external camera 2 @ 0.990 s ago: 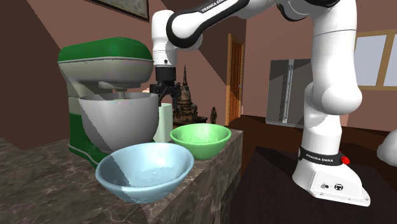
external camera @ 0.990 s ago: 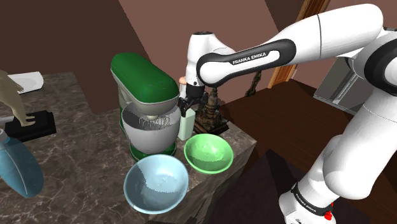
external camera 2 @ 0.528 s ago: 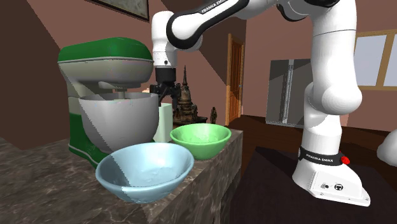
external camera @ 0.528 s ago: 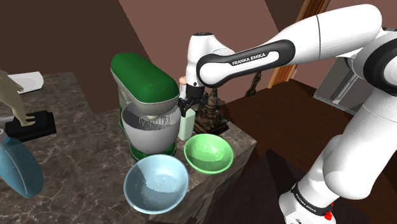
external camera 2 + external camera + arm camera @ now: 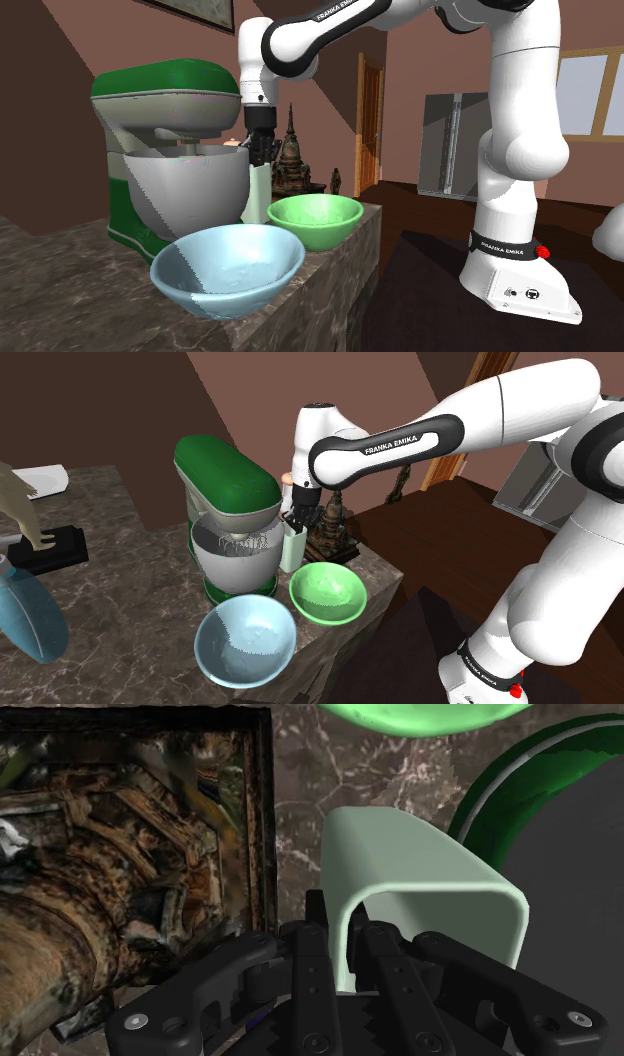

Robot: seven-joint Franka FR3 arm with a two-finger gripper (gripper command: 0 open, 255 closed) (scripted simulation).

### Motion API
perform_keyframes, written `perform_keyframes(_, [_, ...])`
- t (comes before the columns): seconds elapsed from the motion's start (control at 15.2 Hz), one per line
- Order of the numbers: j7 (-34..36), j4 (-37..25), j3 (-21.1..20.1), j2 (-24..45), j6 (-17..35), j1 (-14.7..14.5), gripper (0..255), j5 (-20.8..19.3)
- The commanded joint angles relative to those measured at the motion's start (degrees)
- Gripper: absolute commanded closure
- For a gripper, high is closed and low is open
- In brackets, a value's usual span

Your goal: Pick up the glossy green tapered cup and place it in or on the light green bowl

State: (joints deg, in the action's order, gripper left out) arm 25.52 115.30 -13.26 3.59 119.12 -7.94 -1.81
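Observation:
A tall, pale green tapered cup (image 5: 292,552) (image 5: 258,196) stands upright on the dark marbled counter, between the stand mixer and an ornate statue. My gripper (image 5: 296,520) (image 5: 260,158) comes down onto its rim. In the wrist view the gripper (image 5: 340,942) is shut on the cup (image 5: 420,869), one finger outside and one inside its near wall. The light green bowl (image 5: 327,592) (image 5: 315,218) (image 5: 420,716) sits on the counter just in front of the cup, near the counter's corner, with nothing in it.
A green stand mixer (image 5: 225,482) (image 5: 165,95) with a grey bowl crowds the cup's side. A dark ornate statue (image 5: 332,530) (image 5: 291,155) (image 5: 110,854) stands on the other side. A light blue bowl (image 5: 245,640) (image 5: 228,268) sits nearer the counter's front edge.
The fingers, spread apart above the cup's rim before, have come together on the cup's wall. The arm has barely moved, and the cup stays on the counter.

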Motion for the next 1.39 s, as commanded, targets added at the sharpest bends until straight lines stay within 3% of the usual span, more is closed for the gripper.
perform_keyframes(0.0, [0.0, 0.0, 0.0, 0.0, 0.0, 0.0, 255, 0.0])
perform_keyframes(1.32, [-0.8, -11.2, 0.0, -3.0, -14.1, 0.1, 255, 0.9])
